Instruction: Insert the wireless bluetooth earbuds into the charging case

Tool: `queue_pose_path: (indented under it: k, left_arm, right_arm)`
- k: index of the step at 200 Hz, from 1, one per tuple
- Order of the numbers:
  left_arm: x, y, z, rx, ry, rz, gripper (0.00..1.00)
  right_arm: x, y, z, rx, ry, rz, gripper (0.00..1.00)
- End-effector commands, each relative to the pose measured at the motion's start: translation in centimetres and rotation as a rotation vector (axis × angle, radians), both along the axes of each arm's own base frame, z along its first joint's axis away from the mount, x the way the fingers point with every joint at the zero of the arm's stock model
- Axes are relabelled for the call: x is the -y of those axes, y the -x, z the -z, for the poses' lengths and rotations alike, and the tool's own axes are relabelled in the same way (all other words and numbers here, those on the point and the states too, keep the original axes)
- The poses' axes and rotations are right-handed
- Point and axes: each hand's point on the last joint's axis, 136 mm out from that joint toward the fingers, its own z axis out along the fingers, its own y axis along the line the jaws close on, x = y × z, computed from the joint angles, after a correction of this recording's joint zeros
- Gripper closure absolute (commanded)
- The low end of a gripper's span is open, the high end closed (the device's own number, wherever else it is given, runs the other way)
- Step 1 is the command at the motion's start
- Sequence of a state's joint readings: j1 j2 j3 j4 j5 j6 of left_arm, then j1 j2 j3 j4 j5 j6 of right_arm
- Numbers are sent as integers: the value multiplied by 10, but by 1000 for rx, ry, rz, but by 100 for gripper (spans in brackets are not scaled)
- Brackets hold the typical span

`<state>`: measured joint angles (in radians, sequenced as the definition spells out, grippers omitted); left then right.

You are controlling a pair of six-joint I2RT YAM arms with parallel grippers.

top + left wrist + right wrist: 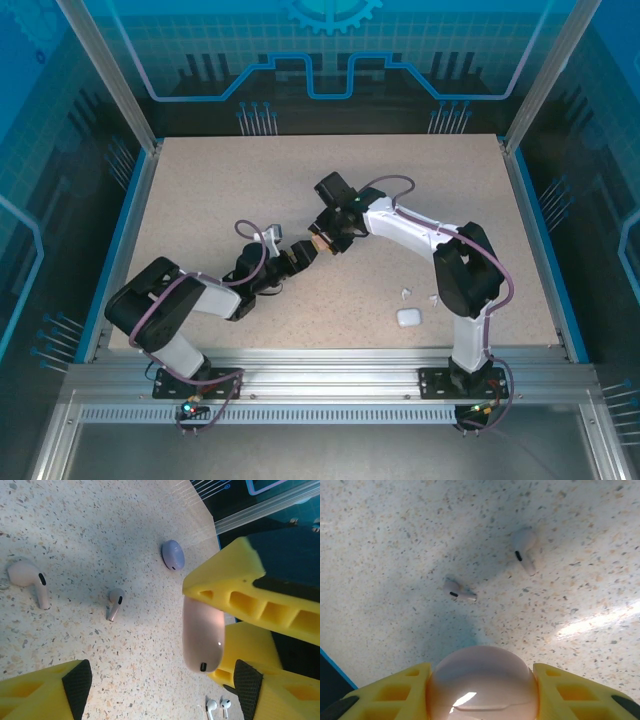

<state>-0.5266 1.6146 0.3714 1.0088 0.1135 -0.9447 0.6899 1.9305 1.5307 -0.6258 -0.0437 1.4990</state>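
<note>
Pale pink stemmed earbuds (27, 575) sit on speckled table (125, 520); right gripper (482, 682) clamps glossy pink case (482, 675), left gripper (162, 685) gapes empty, cld knock case loose.

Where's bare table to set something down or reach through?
Free: the far strip of table along the back edge, and its far right corner. Crowded: mid-table, where the right gripper holds the pink case near two pink earbuds and a purple case; near right, the white case and white earbuds.

2 pink earbuds (460, 592) lie loose; pink case (482, 685) closed.
</note>
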Motion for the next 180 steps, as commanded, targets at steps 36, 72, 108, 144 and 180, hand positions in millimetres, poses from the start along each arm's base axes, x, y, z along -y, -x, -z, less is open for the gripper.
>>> queue_pose_path:
  k: [36, 72, 108, 144, 180]
  left_arm:
    - [7, -11, -13, 53, 24, -6, 27]
    - [7, -14, -16, 63, 21, -11, 35]
    - [9, -16, -17, 68, 17, -9, 44]
    - [9, -17, -16, 68, 16, -10, 53]
    - [9, -18, -15, 65, 12, -13, 58]
  right_arm:
    - [-18, 7, -7, -1, -26, -24, 62]
    - [-19, 9, -7, -3, -27, -29, 62]
    - [-22, 10, -6, -4, -31, -36, 62]
    - [-22, 11, -6, -5, -32, -38, 62]
    - [-23, 12, -6, -4, -35, -41, 62]
